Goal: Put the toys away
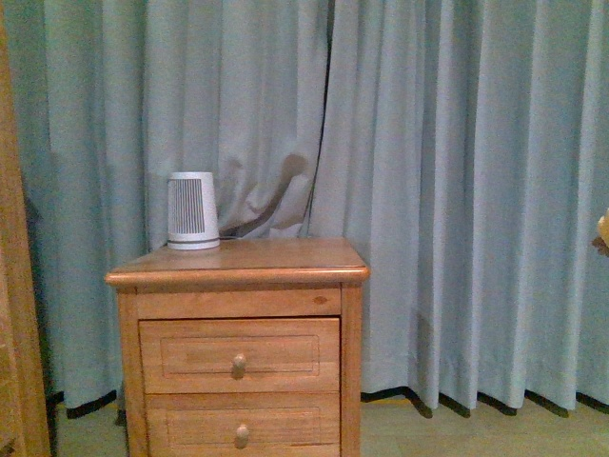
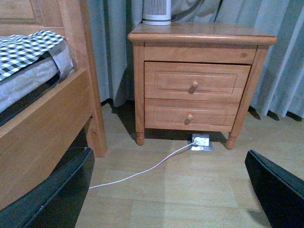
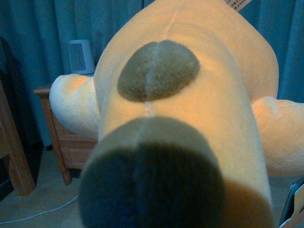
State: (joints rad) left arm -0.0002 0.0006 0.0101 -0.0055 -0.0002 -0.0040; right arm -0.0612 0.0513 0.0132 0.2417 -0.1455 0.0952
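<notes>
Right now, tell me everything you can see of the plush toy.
The plush toy is soft orange-yellow fabric: a rounded body with a centre seam, two dark grey-brown patches and a stubby limb on each side. It fills the right wrist view, off the floor, before the curtain. What holds it is hidden.

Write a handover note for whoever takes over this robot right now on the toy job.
Left gripper: open, empty, well above the floor, facing the nightstand.
Right gripper: fingers hidden; the plush toy fills its wrist view, off the floor, probably held.
Done: toy apparently picked up.
Left: toy not yet put away; no storage spot in view.
</notes>
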